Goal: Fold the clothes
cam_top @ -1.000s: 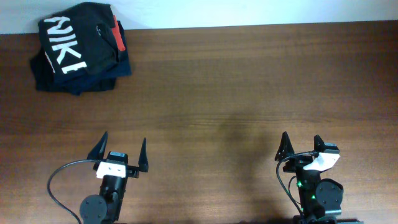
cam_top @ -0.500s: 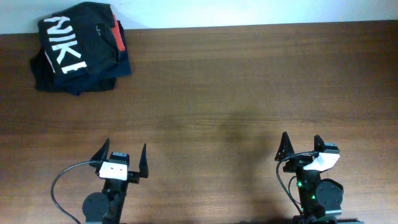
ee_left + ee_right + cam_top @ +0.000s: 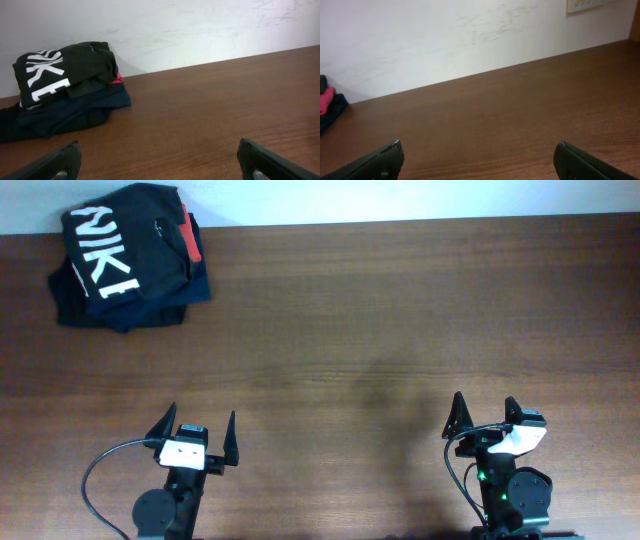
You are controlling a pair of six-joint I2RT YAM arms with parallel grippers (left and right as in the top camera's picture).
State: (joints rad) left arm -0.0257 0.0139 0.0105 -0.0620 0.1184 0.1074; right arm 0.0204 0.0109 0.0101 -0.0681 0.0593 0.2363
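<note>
The black T-shirt (image 3: 125,242) with big white letters lies folded on top of a pile at the table's far left corner. It also shows in the left wrist view (image 3: 62,70), far ahead to the left. My left gripper (image 3: 196,425) is open and empty near the front edge, far from the shirt; its fingers show in the left wrist view (image 3: 157,155). My right gripper (image 3: 485,412) is open and empty at the front right; its fingers show in the right wrist view (image 3: 477,152).
Under the black shirt lie a red-orange shirt (image 3: 191,238) and dark navy folded garments (image 3: 130,305), seen too in the left wrist view (image 3: 75,110). The pile's edge shows at the left of the right wrist view (image 3: 329,107). A white wall (image 3: 200,30) backs the brown wooden table (image 3: 400,330).
The left arm has drawn back slightly toward the front edge since one second ago; since half a second ago nothing has moved. The right arm and the pile are still.
</note>
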